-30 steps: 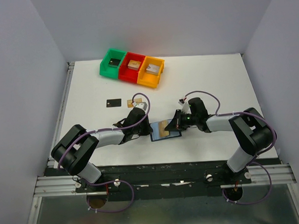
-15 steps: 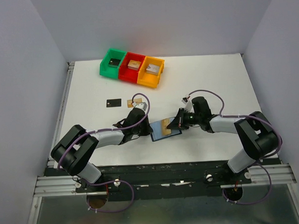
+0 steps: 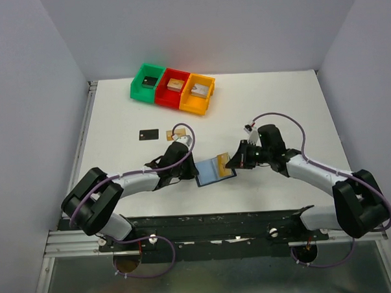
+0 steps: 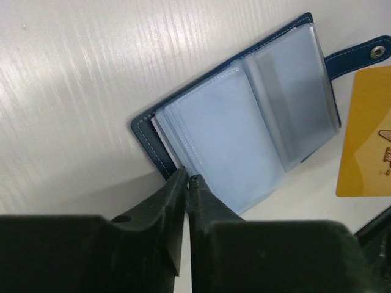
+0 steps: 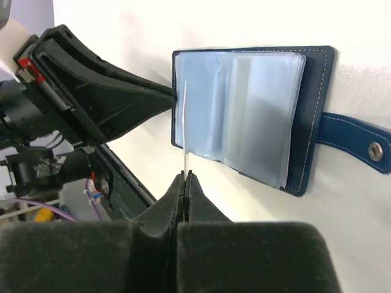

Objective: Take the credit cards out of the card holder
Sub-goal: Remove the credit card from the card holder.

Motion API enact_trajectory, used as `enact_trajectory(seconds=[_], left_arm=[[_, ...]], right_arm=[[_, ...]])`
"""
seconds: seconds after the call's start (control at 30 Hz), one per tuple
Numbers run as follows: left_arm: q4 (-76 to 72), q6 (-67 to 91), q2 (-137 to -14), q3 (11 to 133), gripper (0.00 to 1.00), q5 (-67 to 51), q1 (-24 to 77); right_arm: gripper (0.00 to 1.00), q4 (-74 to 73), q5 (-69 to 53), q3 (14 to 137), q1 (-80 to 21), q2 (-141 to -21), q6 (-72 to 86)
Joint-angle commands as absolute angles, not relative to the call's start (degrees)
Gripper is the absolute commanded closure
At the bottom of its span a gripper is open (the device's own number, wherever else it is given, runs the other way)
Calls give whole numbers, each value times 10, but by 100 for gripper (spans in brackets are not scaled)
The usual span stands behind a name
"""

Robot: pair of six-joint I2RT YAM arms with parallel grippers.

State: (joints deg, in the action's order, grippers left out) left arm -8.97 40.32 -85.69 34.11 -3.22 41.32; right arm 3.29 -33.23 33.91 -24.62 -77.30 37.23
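The navy card holder (image 3: 211, 174) lies open on the table, its pale blue sleeve pages up (image 4: 244, 122) (image 5: 244, 104). My left gripper (image 3: 194, 171) (image 4: 186, 179) is slightly open, its tips resting on the holder's left corner. My right gripper (image 3: 234, 161) (image 5: 184, 176) is shut on a tan-gold credit card (image 3: 224, 161), which is clear of the sleeves at the holder's right edge. The card appears flat in the left wrist view (image 4: 366, 134) and edge-on as a thin pale line (image 5: 184, 128) in the right wrist view. A black credit card (image 3: 149, 133) lies further back on the left.
Green (image 3: 147, 82), red (image 3: 174, 88) and orange (image 3: 199, 93) bins stand in a row at the back, each with a small block inside. The holder's snap strap (image 5: 354, 139) sticks out on its right side. The table's near edge runs beneath both arms.
My right gripper closed on the tan-gold card and lifted it off the holder's pages, which now show plain blue. The left gripper stayed on the holder's corner.
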Motion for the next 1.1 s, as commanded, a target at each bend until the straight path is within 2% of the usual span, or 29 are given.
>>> enact_trajectory(seconds=[0.0, 0.03, 0.1, 0.3, 0.4, 0.5, 0.6, 0.73, 0.93, 1.07], left_arm=[[-42, 374, -810, 362, 64, -51, 416], [-34, 371, -801, 372, 54, -53, 416], [-14, 368, -777, 388, 41, -52, 416], [14, 331, -648, 412, 28, -66, 407], [-35, 312, -587, 396, 28, -146, 375], [-95, 284, -553, 386, 28, -302, 324], [-104, 279, -547, 404, 28, -457, 282], [-140, 280, -548, 414, 35, -625, 269], [-168, 295, -547, 412, 37, -688, 282], [-113, 256, -561, 427, 41, -686, 301]], right_arm=[[100, -87, -282, 376, -243, -718, 293], [100, -104, -280, 383, -243, -708, 280], [100, -146, -275, 406, -243, -690, 250], [100, -278, -297, 489, -271, -653, 142], [100, -329, -349, 539, -314, -658, 91], [100, -364, -450, 580, -346, -678, 68], [100, -400, -472, 624, -376, -691, 41], [100, -445, -497, 658, -405, -699, 10], [100, -489, -483, 690, -428, -713, -15], [100, -500, -472, 707, -434, -722, -18]])
